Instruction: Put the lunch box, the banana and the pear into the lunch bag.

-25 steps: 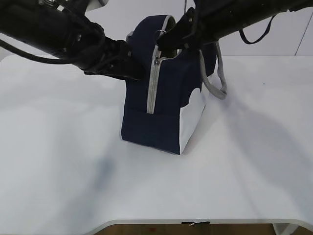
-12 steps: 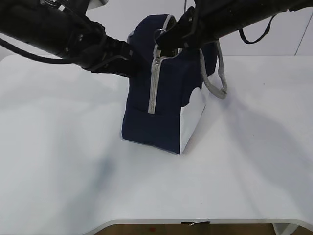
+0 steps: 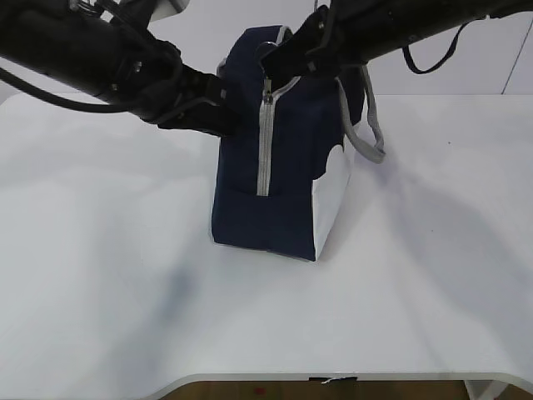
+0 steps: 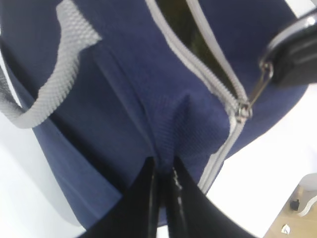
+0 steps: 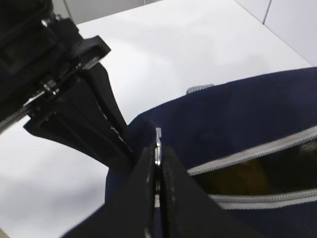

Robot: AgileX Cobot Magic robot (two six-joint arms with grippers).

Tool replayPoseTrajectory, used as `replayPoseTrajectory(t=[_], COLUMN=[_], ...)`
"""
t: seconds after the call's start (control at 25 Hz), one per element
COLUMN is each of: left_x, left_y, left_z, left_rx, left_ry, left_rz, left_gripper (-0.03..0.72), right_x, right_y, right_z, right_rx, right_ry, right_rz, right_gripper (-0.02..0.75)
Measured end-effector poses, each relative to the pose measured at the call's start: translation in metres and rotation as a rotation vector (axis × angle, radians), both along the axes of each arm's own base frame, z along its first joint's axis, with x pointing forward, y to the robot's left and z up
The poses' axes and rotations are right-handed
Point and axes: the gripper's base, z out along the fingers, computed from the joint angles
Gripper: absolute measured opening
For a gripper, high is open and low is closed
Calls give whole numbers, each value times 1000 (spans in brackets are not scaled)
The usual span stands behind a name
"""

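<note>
Desk [image 3: 100, 275] is plain white with a rounded front edge, and carries just the lunch bag [image 3: 279, 175]. White wall panels sit behind it; a strip of wood-tone floor shows under the front edge.

Lunch bag stands upright near desk centre, a narrow end toward the exterior camera, navy fabric with a white lower side panel [image 3: 331, 196] on its right. A grey zipper [image 3: 265, 142] runs up that end and over the top. One grey handle [image 3: 371, 125] droops off the right side.

Left pincer [image 4: 162, 171]: jaws pressed together, pinching a fold of navy fabric on the bag's upper side, beside the zipper track. Fabric puckers at the tips.

Right pincer [image 5: 157, 148]: jaws closed flat on the thin metal ring pull [image 4: 258, 88], up at the bag's top front corner. In the left wrist view the pull is stretched taut from the slider [image 4: 242, 111].

Zipper is closed below the slider, parted above it. Through that gap the right wrist view shows a dark interior with a blurry yellow shape; can't tell whether it's banana or pear. Lunch box isn't visible from any view.
</note>
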Motion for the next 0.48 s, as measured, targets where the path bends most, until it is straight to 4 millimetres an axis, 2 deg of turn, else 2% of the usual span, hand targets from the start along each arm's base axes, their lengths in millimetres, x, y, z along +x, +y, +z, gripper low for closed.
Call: replayPoseTrajectory(t=[0.32, 0.48], left_x=[-1, -3], left_y=[0, 0], left_z=[-1, -2], left_rx=[5, 22], left_ry=[9, 19], left_rz=[-15, -39], left_gripper=[-4, -4], right_x=[7, 12], right_y=[0, -3], right_z=[18, 19], right_rx=[15, 17], right_ry=[-72, -103], right_rz=[-33, -88], right_gripper=[6, 6])
